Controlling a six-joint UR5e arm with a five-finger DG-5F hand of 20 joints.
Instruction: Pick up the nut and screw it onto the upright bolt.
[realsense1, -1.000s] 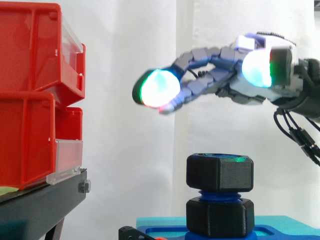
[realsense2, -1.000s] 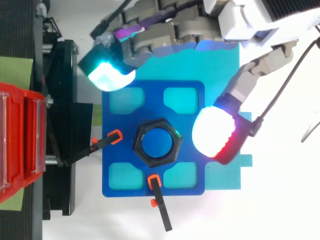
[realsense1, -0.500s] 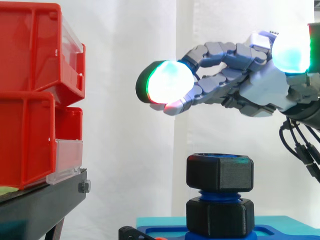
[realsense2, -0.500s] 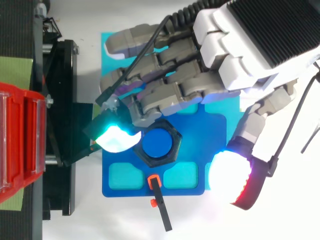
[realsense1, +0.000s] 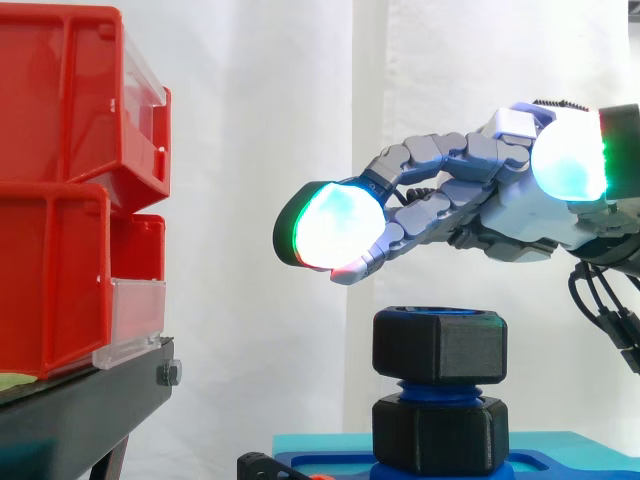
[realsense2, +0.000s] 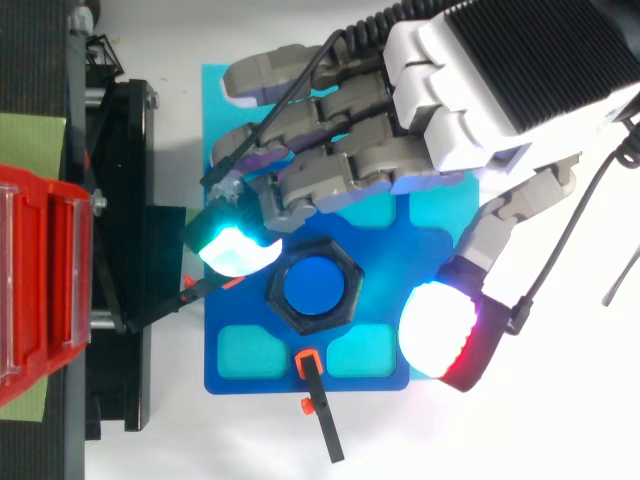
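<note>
A black hex nut (realsense1: 440, 345) (realsense2: 312, 324) sits on top of the upright blue bolt (realsense2: 314, 287), whose thread (realsense1: 440, 388) shows between it and a second black nut (realsense1: 440, 432) at the base. The bolt stands on a blue baseplate (realsense2: 240, 375). My hand (realsense1: 520, 205) (realsense2: 480, 90) hovers just above the top nut, open, with relaxed fingers reaching left and nothing held. One glowing fingertip (realsense2: 232, 250) lies left of the nut and the glowing thumb pad (realsense2: 437, 335) lies right of it. No part of the hand touches the nut.
Red bins (realsense1: 70, 190) stand stacked on a black stand (realsense1: 90, 410) at the left. Two black clamps with orange tips (realsense2: 225, 282) (realsense2: 312, 385) point at the bolt from the left and front. A teal mat (realsense2: 440, 360) lies under the baseplate.
The hand has come from the far side of the plate to over the bolt and sunk a little toward the top nut. The thumb pad is still to the right of the nut.
</note>
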